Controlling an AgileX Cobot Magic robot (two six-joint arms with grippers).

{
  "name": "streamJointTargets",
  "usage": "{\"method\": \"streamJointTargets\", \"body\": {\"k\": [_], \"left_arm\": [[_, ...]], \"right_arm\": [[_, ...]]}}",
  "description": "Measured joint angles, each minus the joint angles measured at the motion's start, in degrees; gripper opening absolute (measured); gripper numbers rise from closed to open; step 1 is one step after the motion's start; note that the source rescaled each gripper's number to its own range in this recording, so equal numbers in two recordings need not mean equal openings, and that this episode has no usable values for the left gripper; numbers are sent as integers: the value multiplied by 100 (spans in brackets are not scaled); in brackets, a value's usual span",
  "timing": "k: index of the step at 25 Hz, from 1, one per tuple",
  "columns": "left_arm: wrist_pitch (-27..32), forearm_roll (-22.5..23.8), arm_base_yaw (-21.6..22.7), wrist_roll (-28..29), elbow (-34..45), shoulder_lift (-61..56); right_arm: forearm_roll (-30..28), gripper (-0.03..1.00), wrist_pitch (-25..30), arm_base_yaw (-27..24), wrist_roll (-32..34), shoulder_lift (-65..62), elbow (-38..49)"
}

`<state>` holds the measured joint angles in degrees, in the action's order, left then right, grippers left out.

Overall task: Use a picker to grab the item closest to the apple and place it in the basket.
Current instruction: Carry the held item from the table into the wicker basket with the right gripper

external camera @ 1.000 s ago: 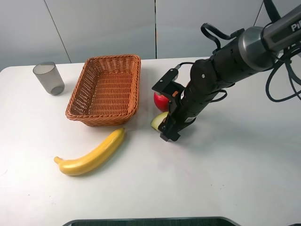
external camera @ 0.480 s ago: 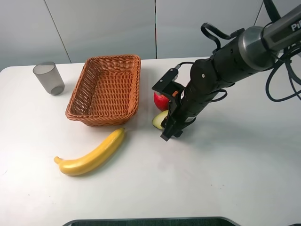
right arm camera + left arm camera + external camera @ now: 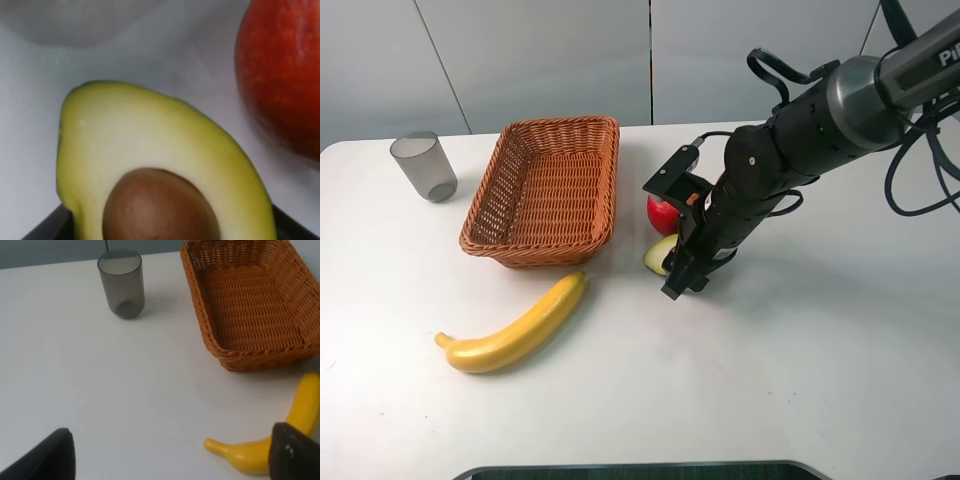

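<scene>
**Exterior high.** Grasp step: the picker [image 3: 682, 275] straddles the avocado half [image 3: 657, 256], which lies mid-table just beside the apple [image 3: 661, 214], on its near-edge side. The task calls for a firm hold, then a lift left over the basket [image 3: 545, 180]. Picker and avocado sit marginally shifted from a second earlier.

**Left wrist.** The left gripper [image 3: 172, 457] is idle, fingers wide apart.

**Right wrist.** The picker's fingers [image 3: 47, 230] flank the avocado; whether they clamp it cannot be told.

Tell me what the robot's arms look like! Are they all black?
Mostly. The right arm is chunky and black, with a shiny grey round section carrying white letters, looping black cables and a small orange spot near its end. On the left side, only two dark rounded fingers show.
</scene>
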<state>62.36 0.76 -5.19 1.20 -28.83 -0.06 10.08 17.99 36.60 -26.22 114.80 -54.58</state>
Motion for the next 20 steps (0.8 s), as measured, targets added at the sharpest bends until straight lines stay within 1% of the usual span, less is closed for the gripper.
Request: {"method": "streamJointTargets", "body": {"k": [3, 7, 12, 15, 16, 20], "left_arm": [[0, 0, 0, 0, 0, 0], [0, 0, 0, 0, 0, 0], [0, 0, 0, 0, 0, 0], [0, 0, 0, 0, 0, 0], [0, 0, 0, 0, 0, 0], [0, 0, 0, 0, 0, 0]], "right_arm": [[0, 3, 129, 0, 0, -70, 0], [-11, 3, 707, 0, 27, -425, 0], [-36, 3, 1459, 0, 289, -1117, 0], [-82, 3, 1845, 0, 620, -1527, 0], [-181, 3, 2019, 0, 808, -1631, -54], [-539, 3, 2692, 94, 1509, -1755, -582]]}}
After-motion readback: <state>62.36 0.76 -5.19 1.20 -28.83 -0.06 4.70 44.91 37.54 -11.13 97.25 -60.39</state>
